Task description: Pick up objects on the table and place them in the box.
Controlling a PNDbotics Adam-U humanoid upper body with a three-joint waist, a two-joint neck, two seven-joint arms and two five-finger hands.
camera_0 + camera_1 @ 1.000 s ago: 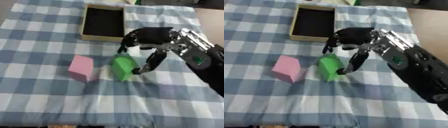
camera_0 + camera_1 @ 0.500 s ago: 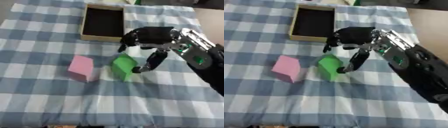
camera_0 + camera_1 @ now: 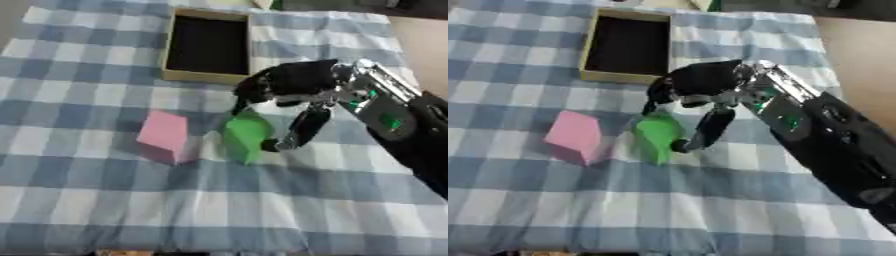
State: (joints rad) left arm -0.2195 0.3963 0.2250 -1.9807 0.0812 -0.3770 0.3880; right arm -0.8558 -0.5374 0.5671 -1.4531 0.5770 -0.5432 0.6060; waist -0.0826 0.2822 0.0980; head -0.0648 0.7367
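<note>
A green block [image 3: 245, 137] stands on the checked cloth near the middle. My right hand [image 3: 293, 82] reaches over it from the right. Its curled fingers [image 3: 243, 99] come down at the block's far top edge and its thumb [image 3: 296, 131] is by the block's right side, so the block sits between them. A pink block [image 3: 164, 136] stands just left of the green one, untouched. The open cardboard box [image 3: 207, 76], dark inside, lies beyond both blocks at the top centre. My left hand shows in neither view.
The blue and white checked cloth [image 3: 105, 200] covers the table. My right forearm [image 3: 824, 135] crosses the right side. A bare tan surface [image 3: 859, 45] lies beyond the cloth's right edge.
Hardly anything differs; my right hand stays round the green block, which still rests on the cloth in the same spot.
</note>
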